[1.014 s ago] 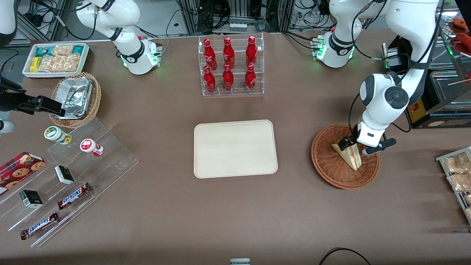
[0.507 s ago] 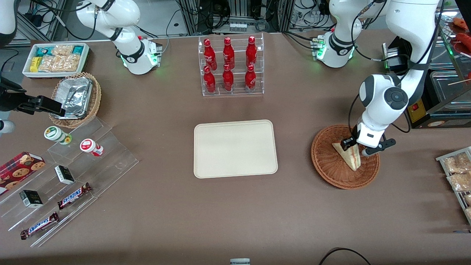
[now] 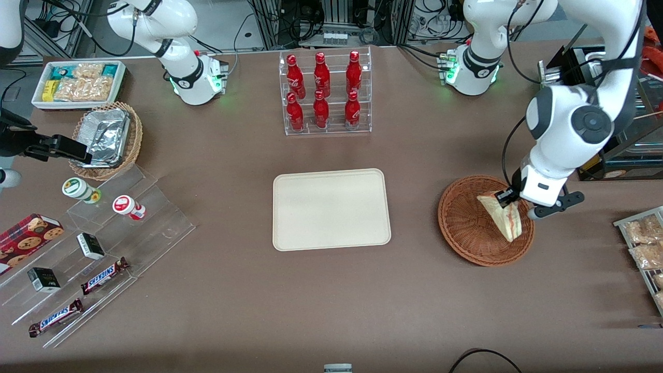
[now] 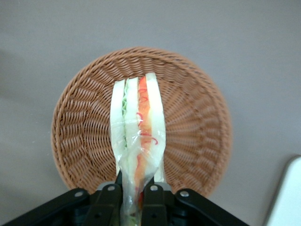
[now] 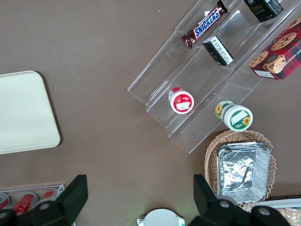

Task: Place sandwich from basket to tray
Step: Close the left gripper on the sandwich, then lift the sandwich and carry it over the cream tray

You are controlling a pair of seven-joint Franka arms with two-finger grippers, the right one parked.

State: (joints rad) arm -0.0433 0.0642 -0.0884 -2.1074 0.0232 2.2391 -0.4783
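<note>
The sandwich (image 4: pixel 138 136), a wrapped wedge with red, orange and green filling showing along its cut edge, hangs from the gripper (image 4: pixel 133 190), whose 2 fingers (image 4: pixel 109 195) are pinched onto its upper end with the wrap squeezed between them. In the wrist view the wedge points down over the middle of the basket (image 4: pixel 80 117), and it appears raised off the weave, though whether its lowest tip is touching the wicker cannot be told. From the front, the sandwich (image 3: pixel 501 215) sits over the part of the basket (image 3: pixel 463 228) toward the working arm's end of the table, with the gripper (image 3: pixel 510 199) at its upper corner. The step in hand looks like the lift out of the basket. The tray (image 3: pixel 331 210) lies bare near the middle of the table, well apart from the basket. The next move calls for enough height to clear the basket rim, a sideways carry toward the tray, then a lowering onto its flat surface before the fingers release.
</note>
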